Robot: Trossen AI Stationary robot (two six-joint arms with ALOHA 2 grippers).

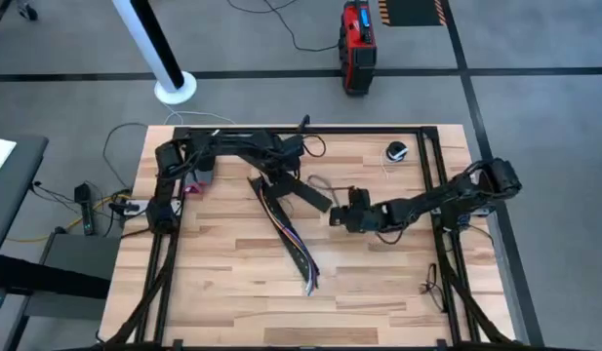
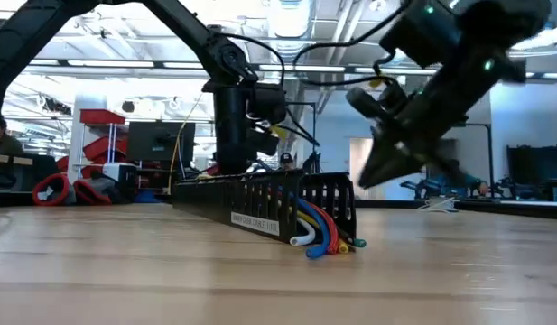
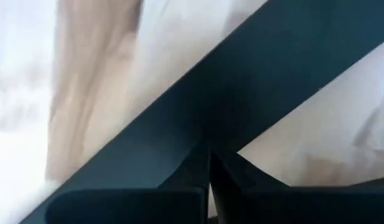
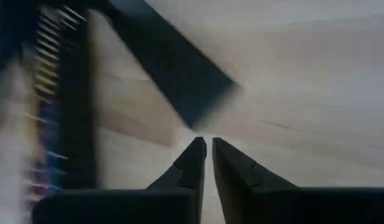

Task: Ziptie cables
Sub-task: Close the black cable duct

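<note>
The left gripper [image 1: 281, 183], fingers pressed together, sits on the flat, rigid black strip [image 1: 302, 190]. Just below it the slotted plastic channel [image 1: 281, 226] holds the thin, rounded cables [image 1: 302, 261]. Right of the strip's end, the right gripper [image 1: 336, 216] hangs nearly closed, holding nothing, above the pale wooden table [image 1: 379, 283].
</note>
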